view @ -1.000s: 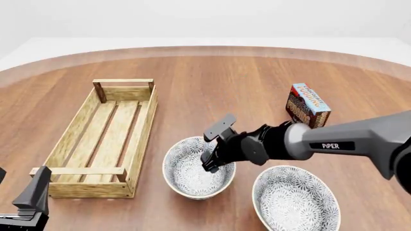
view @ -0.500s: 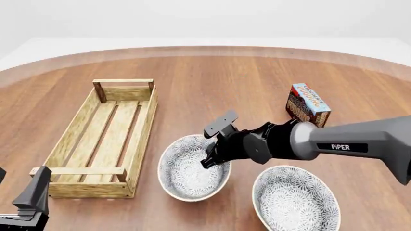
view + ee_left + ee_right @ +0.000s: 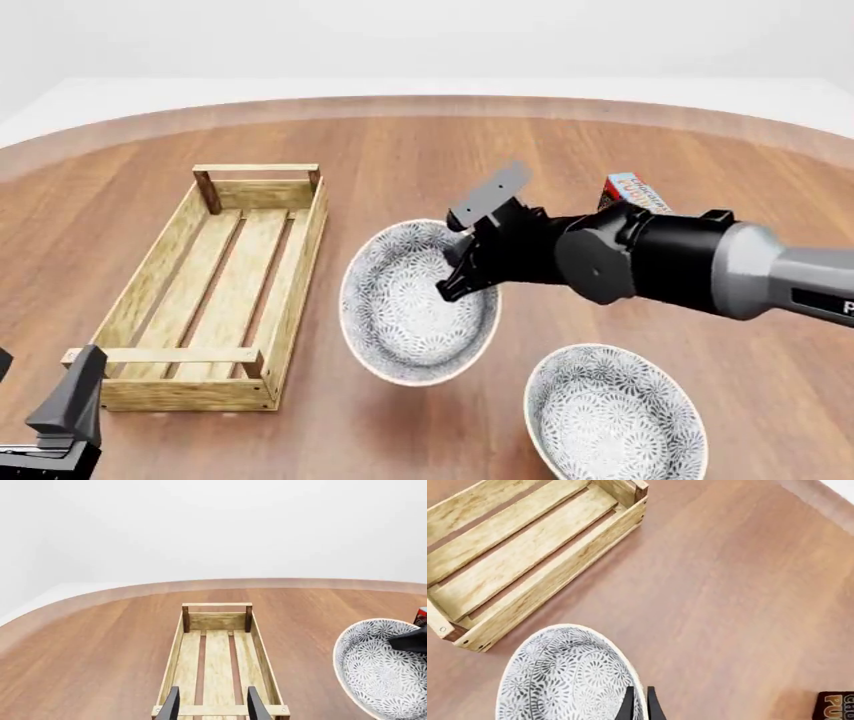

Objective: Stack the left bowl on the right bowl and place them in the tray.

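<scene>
- Left gripper [image 3: 80,385] sits low near the tray's [image 3: 300,262] close end, jaws apart, holding nothing.
- Right bowl [image 3: 614,415] rests on the table [image 3: 427,160].
- Right gripper [image 3: 458,268] has its jaws pinched on the left bowl's [image 3: 407,320] rim; bowl's tilted, off the table beside the tray.

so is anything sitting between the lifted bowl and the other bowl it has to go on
Nothing visible. The right gripper holds the left bowl by its rim, tilted and off the table. The wood between it and the right bowl is bare. The printed box stands farther back, and the tray is off to the left.
</scene>
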Robot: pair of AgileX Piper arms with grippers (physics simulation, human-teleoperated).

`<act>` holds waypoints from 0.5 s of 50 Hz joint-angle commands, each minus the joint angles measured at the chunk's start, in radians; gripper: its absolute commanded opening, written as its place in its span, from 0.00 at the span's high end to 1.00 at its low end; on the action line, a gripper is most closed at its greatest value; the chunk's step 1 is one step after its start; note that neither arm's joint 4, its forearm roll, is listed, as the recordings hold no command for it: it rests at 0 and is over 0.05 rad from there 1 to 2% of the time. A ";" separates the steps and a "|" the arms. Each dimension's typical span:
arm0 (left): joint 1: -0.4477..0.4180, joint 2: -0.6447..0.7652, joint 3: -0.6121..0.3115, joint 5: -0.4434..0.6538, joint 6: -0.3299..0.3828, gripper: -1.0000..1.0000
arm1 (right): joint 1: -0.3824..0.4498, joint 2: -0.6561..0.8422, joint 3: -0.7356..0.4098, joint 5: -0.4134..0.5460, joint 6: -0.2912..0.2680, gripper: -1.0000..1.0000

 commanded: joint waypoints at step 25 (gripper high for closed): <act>0.000 0.000 0.000 0.000 0.000 0.00 | -0.139 -0.461 0.045 0.154 0.041 1.00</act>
